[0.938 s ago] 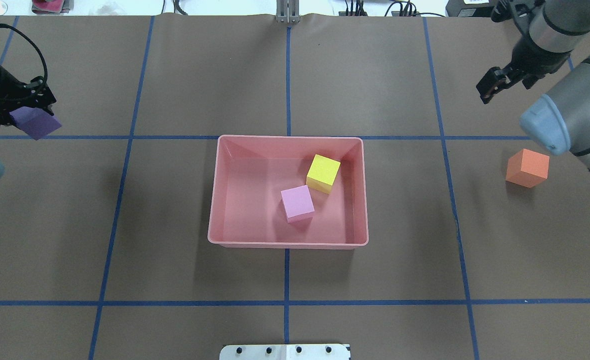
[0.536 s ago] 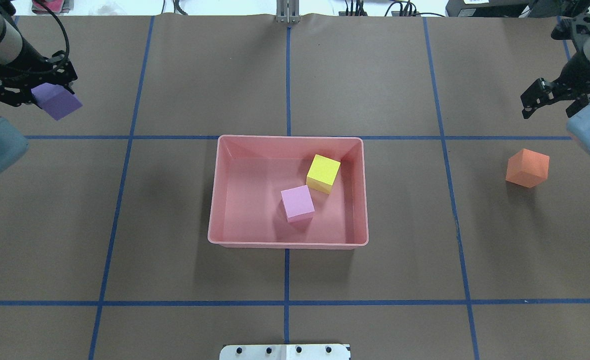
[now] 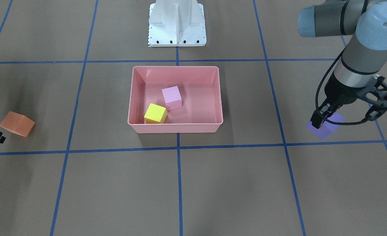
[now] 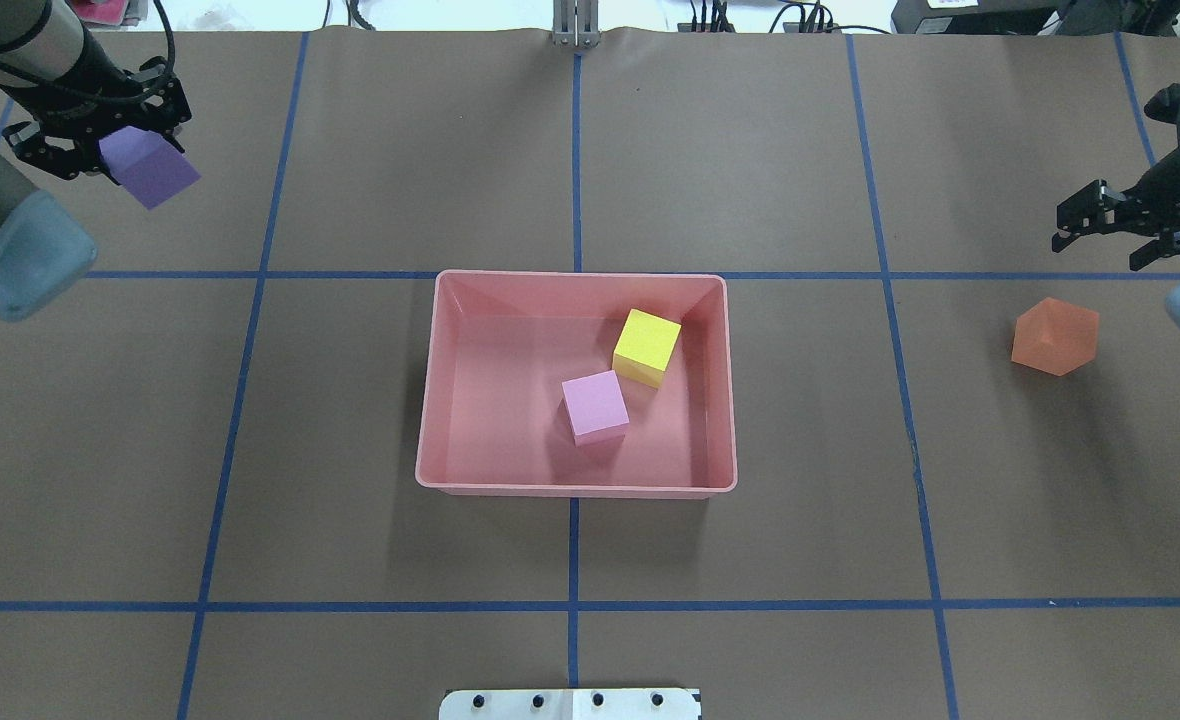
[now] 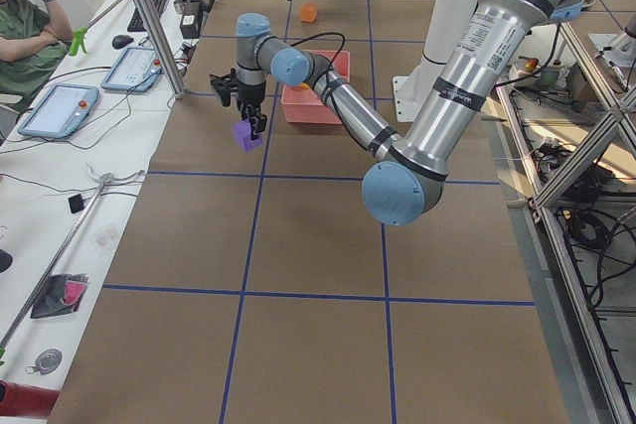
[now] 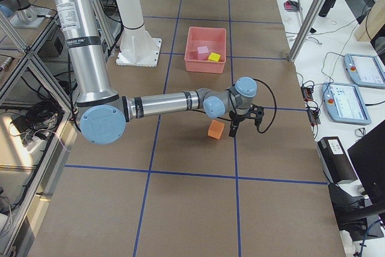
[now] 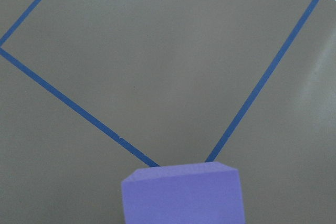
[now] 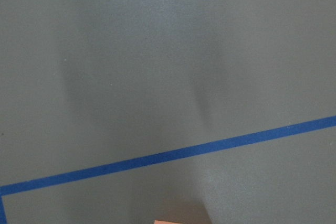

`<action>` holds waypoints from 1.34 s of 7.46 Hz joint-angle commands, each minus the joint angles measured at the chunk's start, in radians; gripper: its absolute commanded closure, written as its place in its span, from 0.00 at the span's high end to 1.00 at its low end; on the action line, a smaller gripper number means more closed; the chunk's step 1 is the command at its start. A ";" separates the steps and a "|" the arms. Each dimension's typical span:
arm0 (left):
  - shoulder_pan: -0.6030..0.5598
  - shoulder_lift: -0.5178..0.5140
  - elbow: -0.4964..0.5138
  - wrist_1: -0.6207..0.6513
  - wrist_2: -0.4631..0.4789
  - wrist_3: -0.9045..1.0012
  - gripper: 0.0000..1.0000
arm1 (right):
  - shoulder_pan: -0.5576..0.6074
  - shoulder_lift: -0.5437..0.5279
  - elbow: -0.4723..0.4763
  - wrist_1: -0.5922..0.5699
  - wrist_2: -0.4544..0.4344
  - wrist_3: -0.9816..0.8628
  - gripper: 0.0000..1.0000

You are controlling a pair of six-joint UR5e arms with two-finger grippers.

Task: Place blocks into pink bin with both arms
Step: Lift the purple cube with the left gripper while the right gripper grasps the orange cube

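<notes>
Starting front-facing: left gripper is clamped on the purple block. The bin is well apart from it, toward the right arm, with the yellow block and pink block close together inside.
Overhead: right gripper has its jaws wide and empty. The orange block lies on the table near it, robot-ward, not touching.
Left side view: purple block hangs between the left fingers, above the table.
Right side view: orange block sits just beside the right fingers.
Left wrist: purple block at bottom edge.
Right wrist: orange sliver at bottom edge.
</notes>
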 commanded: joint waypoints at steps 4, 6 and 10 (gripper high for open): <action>0.058 -0.126 -0.002 0.089 0.006 -0.141 0.00 | -0.101 -0.064 0.053 0.017 -0.007 0.078 0.99; 0.058 -0.128 -0.002 0.090 0.006 -0.141 0.00 | -0.098 -0.092 0.099 0.012 -0.001 0.072 1.00; 0.067 -0.128 -0.004 0.090 0.009 -0.158 0.00 | -0.094 -0.148 0.136 0.014 0.003 0.044 1.00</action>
